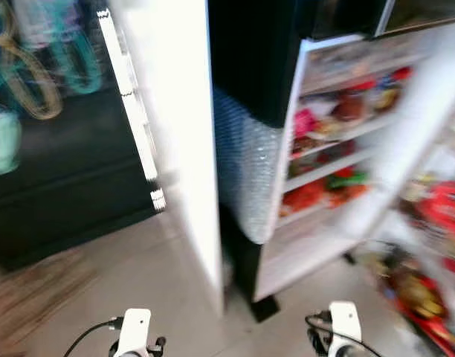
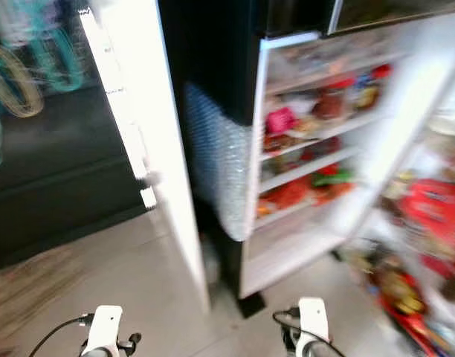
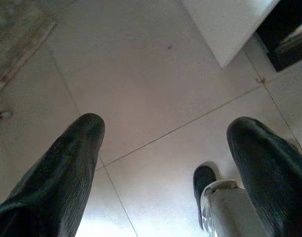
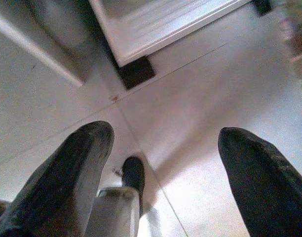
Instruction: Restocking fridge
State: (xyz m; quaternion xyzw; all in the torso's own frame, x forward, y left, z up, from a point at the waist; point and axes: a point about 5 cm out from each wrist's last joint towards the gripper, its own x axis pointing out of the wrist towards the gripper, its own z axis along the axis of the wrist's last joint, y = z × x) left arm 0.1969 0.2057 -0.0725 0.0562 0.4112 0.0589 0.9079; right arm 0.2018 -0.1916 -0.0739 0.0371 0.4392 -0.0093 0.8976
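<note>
The fridge [image 1: 317, 163] stands open ahead of me, blurred, with white shelves [image 1: 324, 175] holding red, pink and green packages. Its right door [image 1: 436, 223] swings out at the right, its racks packed with red packets. A white door panel [image 1: 175, 141] stands edge-on to the left of the black fridge body. Both arms hang low: my left wrist [image 1: 133, 332] and right wrist [image 1: 345, 327] show at the bottom edge. My left gripper [image 3: 166, 163] is open over bare floor tiles. My right gripper [image 4: 166, 168] is open too, nothing between its fingers, pointing at the floor before the fridge base.
A dark cabinet [image 1: 64, 186] fills the left, with teal and yellow hoops [image 1: 42, 59] above it. Pale tiled floor [image 1: 138, 275] lies between me and the fridge. A brown mat [image 3: 13, 39] lies on the floor at the left. My own foot [image 4: 133, 175] shows below.
</note>
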